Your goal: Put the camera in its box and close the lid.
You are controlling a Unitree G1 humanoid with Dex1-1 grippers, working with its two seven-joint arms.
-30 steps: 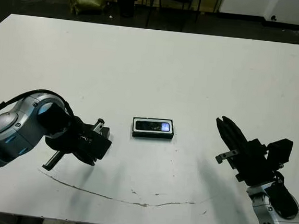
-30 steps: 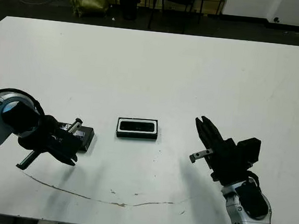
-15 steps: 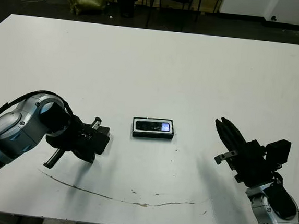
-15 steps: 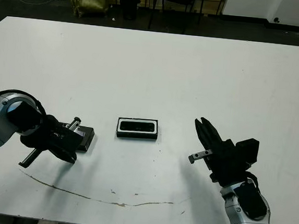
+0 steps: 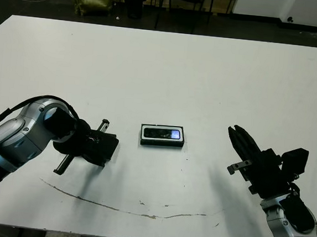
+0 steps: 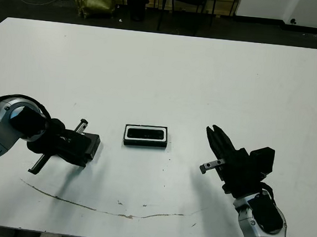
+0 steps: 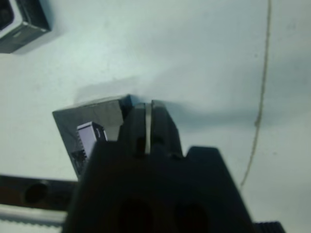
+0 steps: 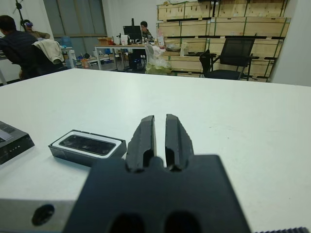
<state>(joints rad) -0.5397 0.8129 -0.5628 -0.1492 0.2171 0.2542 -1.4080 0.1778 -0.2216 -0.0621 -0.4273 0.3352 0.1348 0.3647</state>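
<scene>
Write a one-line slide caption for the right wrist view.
Right gripper, fingers nearly together, hovers over the white table, aimed past the box with the camera inside.

Stacked wooden crates [image 8: 228, 26], office chair [image 8: 228, 58]

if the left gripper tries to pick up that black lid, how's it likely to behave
The lid looks like a rigid, box-shaped cover lying flat on the table, so it probably won't flex or roll. Its raised sides offer an edge to pinch, though it may slide. Its top reflects light in the left wrist view, so it may be slippery between the left gripper fingers.
</scene>
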